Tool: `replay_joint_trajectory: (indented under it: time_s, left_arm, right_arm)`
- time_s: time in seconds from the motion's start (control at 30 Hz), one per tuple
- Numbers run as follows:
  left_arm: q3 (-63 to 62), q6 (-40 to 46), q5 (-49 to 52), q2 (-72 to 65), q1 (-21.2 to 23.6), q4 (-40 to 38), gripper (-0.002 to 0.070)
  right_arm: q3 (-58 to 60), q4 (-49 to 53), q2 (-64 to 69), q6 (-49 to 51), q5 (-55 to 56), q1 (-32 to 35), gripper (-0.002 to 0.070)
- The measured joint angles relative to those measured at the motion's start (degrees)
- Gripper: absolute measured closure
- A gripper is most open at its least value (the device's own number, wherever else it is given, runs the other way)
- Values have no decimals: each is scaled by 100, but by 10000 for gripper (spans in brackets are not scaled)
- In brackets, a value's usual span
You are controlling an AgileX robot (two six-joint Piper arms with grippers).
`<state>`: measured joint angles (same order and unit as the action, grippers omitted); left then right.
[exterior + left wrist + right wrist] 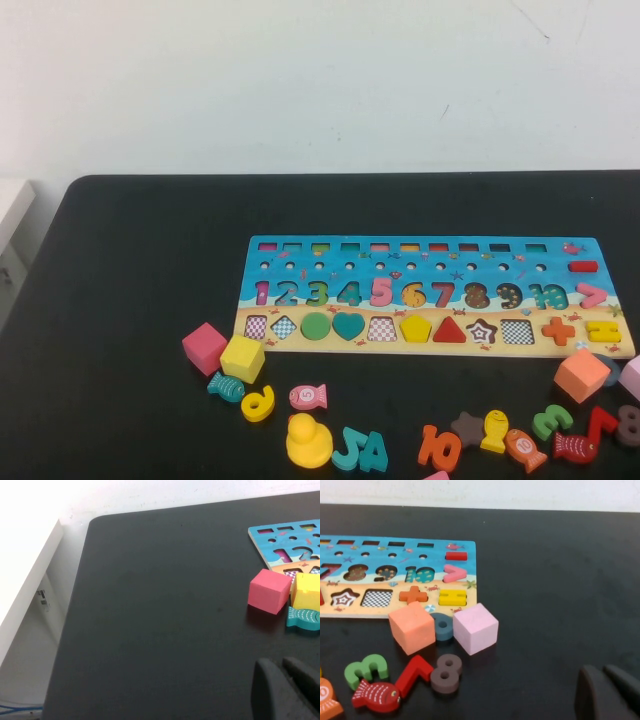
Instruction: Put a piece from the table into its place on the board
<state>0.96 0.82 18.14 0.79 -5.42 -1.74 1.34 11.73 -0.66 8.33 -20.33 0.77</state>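
Many loose pieces lie on the black table (120,300) along the board's near edge, none in either gripper. You have the board (430,296) flat at mid-table, with a green circle (315,326), teal heart (348,325), yellow pentagon (415,328) and red triangle (449,331) already seated, and checkered shape slots still open.

At the board's left corner a pink cube (204,348) touches a yellow cube (242,358), with a teal fish (226,387) just in front of them. In the left wrist view the same pink cube (269,590), yellow cube (306,591) and teal fish (304,618) sit well ahead of the left gripper (285,690), apart from it. Only its dark finger ends show at the picture's edge, so you cannot tell how far they are spread; nothing is seen between them.

At the board's right corner an orange cube (411,627), a grey-blue ring (442,626) and a light pink cube (475,628) sit side by side, with a brown 8 (446,673), red 7 (414,674), green 3 (366,670) and red fish (376,696) nearer. These lie well ahead of and below the right gripper (607,692), none touching it. Its finger ends also just enter the picture, so the spread cannot be told.

Neither gripper appears in the high view.
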Motion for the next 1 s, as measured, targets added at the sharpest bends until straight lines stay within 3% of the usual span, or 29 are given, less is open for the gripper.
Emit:
replay_joint_trajectory:
  time_s: [0.67, 1.0]
  left_arm:
    - [0, 0, 0, 0, 0, 0, 676]
    - [0, 0, 0, 0, 0, 0, 677]
  right_arm:
    - [0, 0, 0, 158, -9, 0, 658]
    - [0, 0, 0, 158, -9, 307, 657]
